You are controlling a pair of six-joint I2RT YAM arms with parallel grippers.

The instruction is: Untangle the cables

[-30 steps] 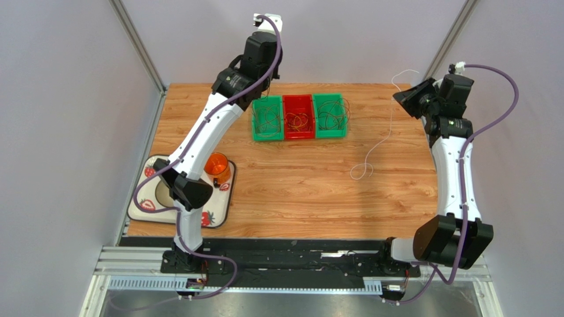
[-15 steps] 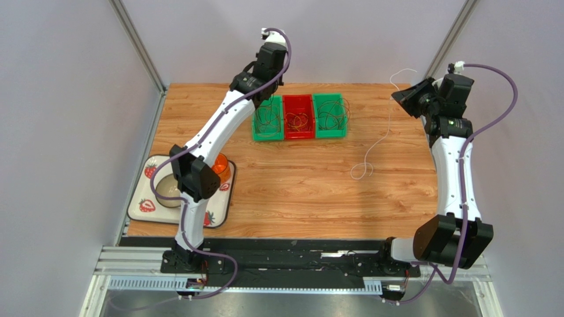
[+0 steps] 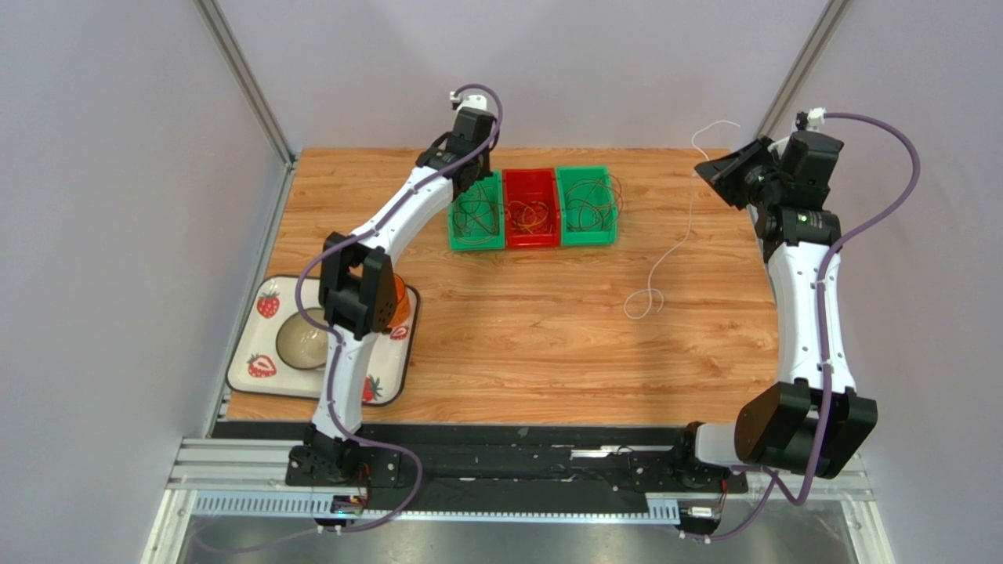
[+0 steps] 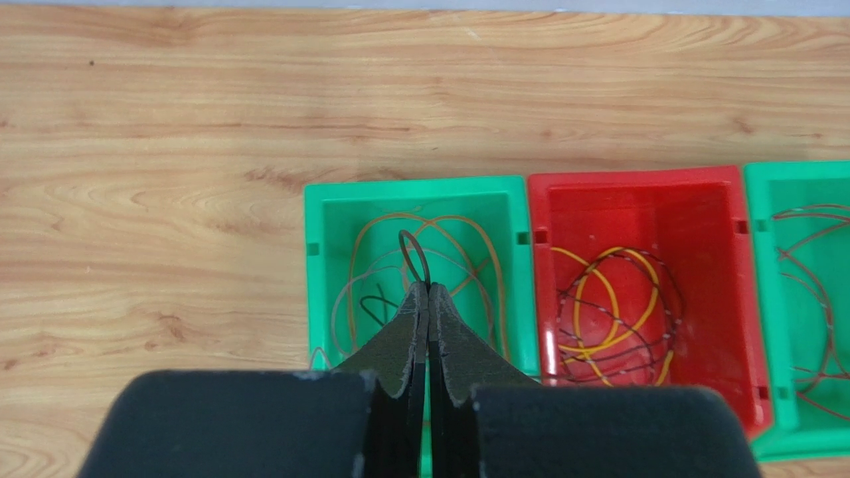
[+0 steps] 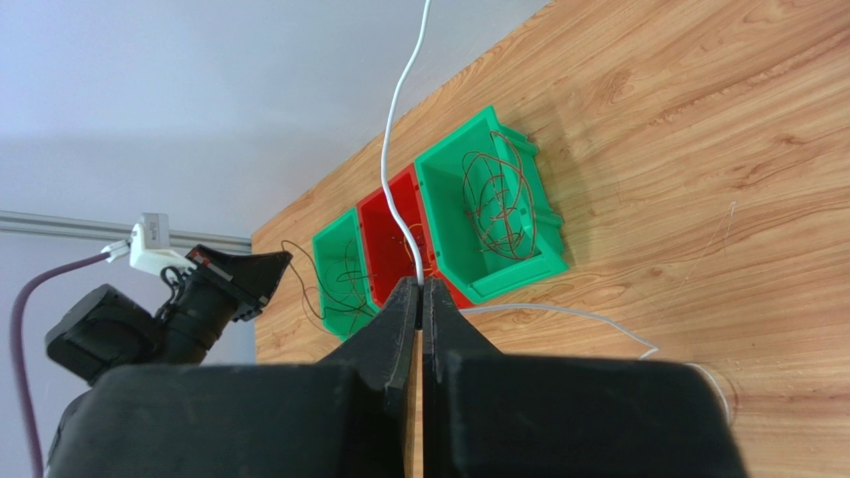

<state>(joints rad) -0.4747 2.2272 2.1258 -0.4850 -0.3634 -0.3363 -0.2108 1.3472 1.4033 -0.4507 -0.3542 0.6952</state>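
Three small bins stand in a row at the back of the table: a left green bin (image 3: 475, 217), a red bin (image 3: 531, 209) and a right green bin (image 3: 586, 208), each holding thin looping cables. My left gripper (image 4: 427, 288) is shut on a dark thin cable (image 4: 414, 257) above the left green bin (image 4: 329, 214), which holds brown and orange loops. My right gripper (image 5: 420, 284) is shut on a whitish cable (image 5: 394, 139); in the top view it (image 3: 689, 223) hangs from the gripper (image 3: 711, 167) down to the table. The red bin (image 5: 399, 234) holds yellow and dark cables (image 4: 609, 319).
A tray with strawberry prints (image 3: 261, 370) at the near left holds a bowl (image 3: 301, 342) and an orange cup (image 3: 400, 303). Metal frame posts (image 3: 245, 82) rise at the back corners. The right green bin (image 5: 489, 204) holds dark red loops.
My left arm has swung down and forward, lowering its gripper over the left green bin. The right arm and the whitish cable have stayed nearly still.
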